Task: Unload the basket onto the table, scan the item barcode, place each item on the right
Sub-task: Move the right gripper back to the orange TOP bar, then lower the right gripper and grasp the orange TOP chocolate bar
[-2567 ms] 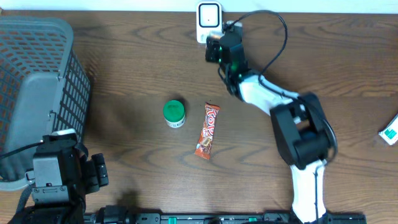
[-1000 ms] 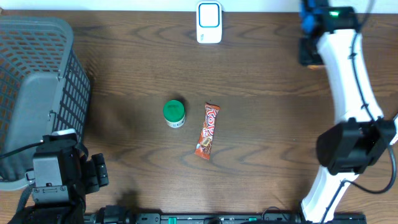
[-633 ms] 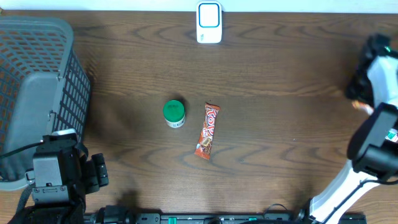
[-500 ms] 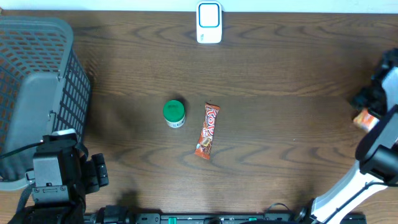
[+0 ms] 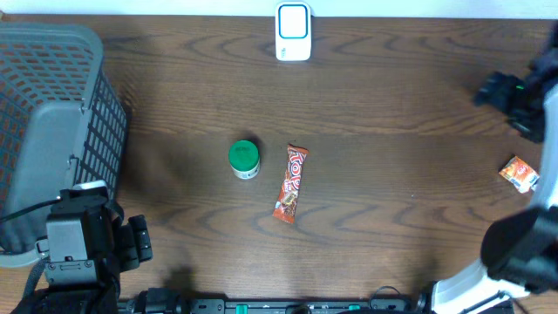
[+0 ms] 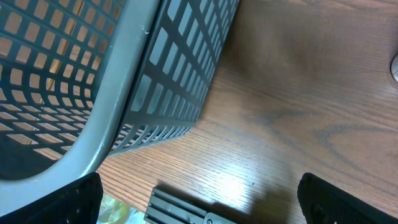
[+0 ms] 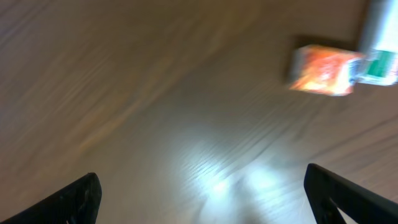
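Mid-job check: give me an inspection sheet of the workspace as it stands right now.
Surface: wood-grain table, no spills seen.
Job's things: white scanner at the far edge; green-lidded jar and candy bar side by side, not touching; orange packet lying at the right.
Clutter: grey mesh basket at the left.
Grippers: left gripper open, empty; right gripper open, empty.
Cables: black cable by the left arm.
Surroundings: nothing seen.
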